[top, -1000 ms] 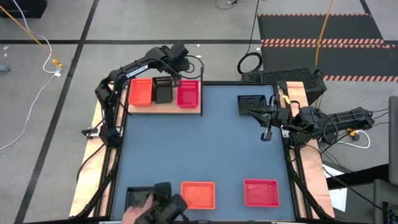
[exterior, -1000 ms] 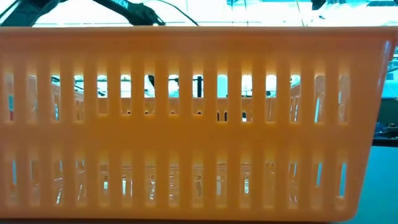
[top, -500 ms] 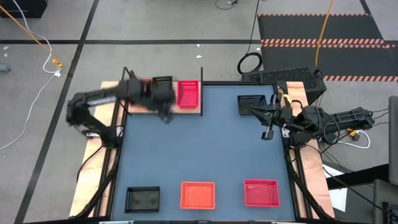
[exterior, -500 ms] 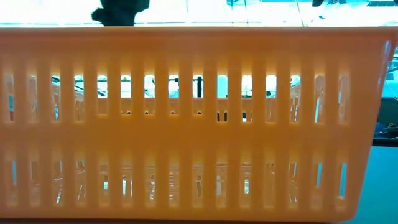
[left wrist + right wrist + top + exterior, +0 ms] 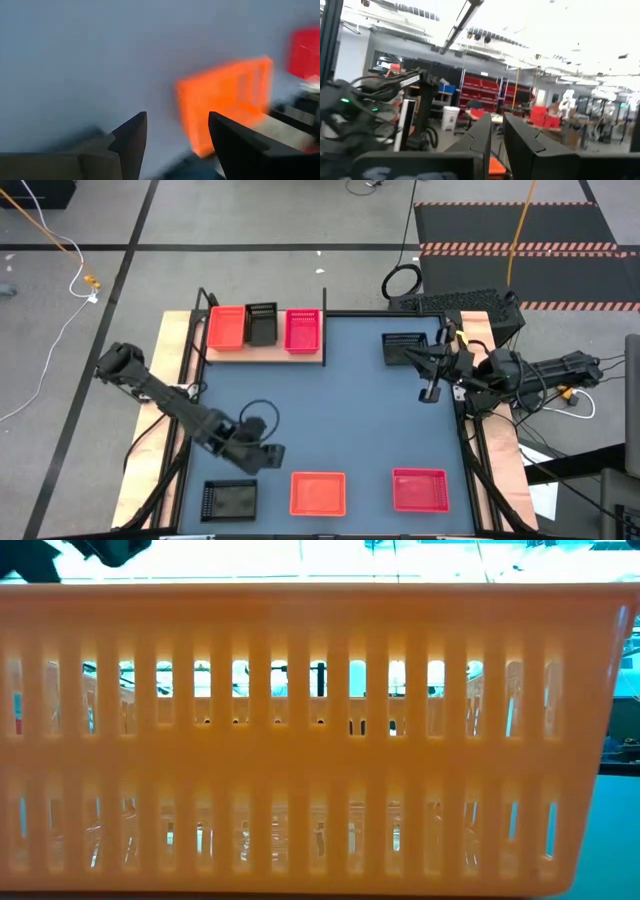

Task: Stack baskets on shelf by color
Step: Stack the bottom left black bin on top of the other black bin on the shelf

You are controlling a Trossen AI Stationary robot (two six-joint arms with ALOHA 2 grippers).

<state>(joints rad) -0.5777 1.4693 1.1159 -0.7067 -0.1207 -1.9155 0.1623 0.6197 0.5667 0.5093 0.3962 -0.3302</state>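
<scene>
On the shelf (image 5: 262,352) at the far left, an orange basket (image 5: 226,328), a black basket (image 5: 262,325) and a pink-red basket (image 5: 303,330) sit side by side. Along the near edge lie a black basket (image 5: 230,500), an orange basket (image 5: 318,492) and a pink-red basket (image 5: 420,488). Another black basket (image 5: 403,348) rests at the far right. My left gripper (image 5: 262,458) hovers open over the table just beyond the near black basket; its wrist view shows the orange basket (image 5: 225,100) ahead. My right gripper (image 5: 430,392) is shut and empty, beside the far-right black basket.
The near orange basket's slotted wall (image 5: 320,740) fills the low view and hides nearly the whole table. Thin black posts (image 5: 324,300) stand at the shelf's corners. Bare blue-grey tabletop (image 5: 340,420) lies between the shelf and the near row.
My left arm has swung fast from over the black basket on the shelf toward the table's near edge and now hangs low beside the near black basket. The baskets on the shelf have stayed where they were. The right arm has risen slightly.
</scene>
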